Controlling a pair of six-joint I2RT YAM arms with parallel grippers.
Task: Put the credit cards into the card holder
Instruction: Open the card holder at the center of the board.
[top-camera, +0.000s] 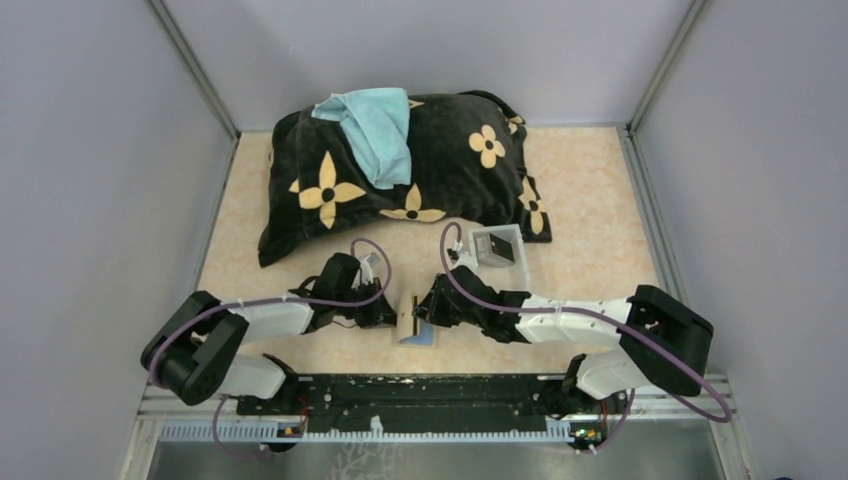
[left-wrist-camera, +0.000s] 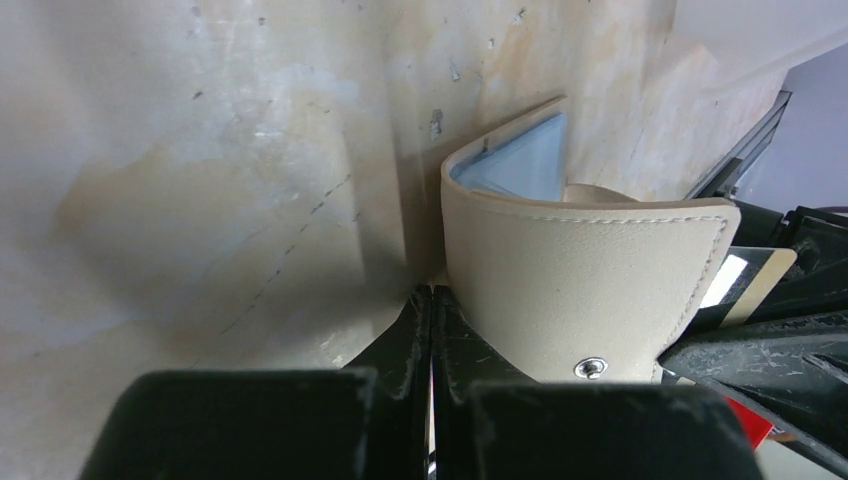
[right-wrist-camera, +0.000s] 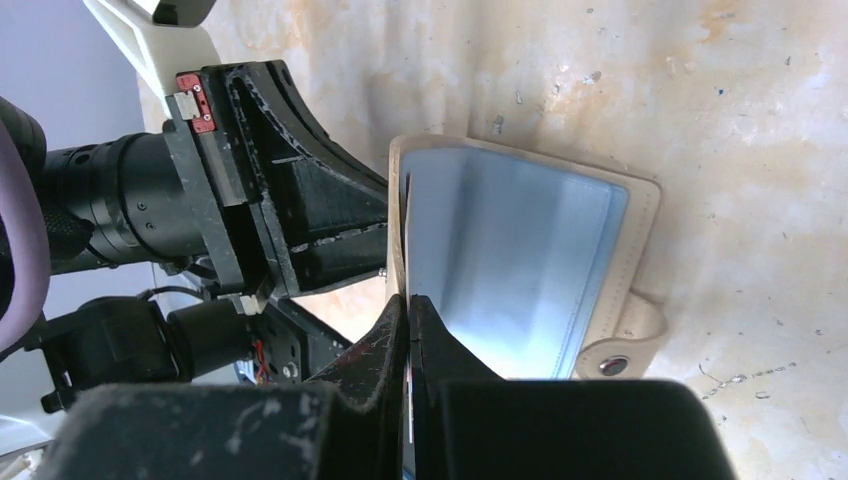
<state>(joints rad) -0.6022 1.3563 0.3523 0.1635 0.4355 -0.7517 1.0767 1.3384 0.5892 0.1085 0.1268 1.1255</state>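
Between the two pincers, on the table (top-camera: 600, 200): the card holder (right-wrist-camera: 520, 260), tan, opened to an L. One half flat, pale blue lining up, on the side of the right pincer (right-wrist-camera: 408, 325). The other half upright, tan outer face turned to the left pincer (left-wrist-camera: 432, 320). Pockets hard to make out on the lining, only smooth blue. Just beyond the right pincer, further from the arm bases: a white tray (top-camera: 478, 240) with one dark card (top-camera: 503, 251) in it.

Right pincer clenched on a credit card (left-wrist-camera: 748, 280), seen edge-on past its own fingertips as a thin dark line along the fold. From the left wrist, only a corner on show: dark face, gold band, white glare. The rest hidden behind the upright half and the black fingers. Impossible to tell whether tucked into a slot yet. Left pincer clenched on nothing, tips at the foot of the upright half's outer face; touching or just short, cannot say.

Fold of the holder running away from the arm bases, crosswise to the line between the pincers. Snap tab (right-wrist-camera: 625, 350) sticking out from the flat half's free edge, away from the left pincer; stud (left-wrist-camera: 590, 368) low on the upright half. Further off, past both pincers: a black flowered pillow (top-camera: 440, 170) with a teal cloth (top-camera: 375, 130) on it.
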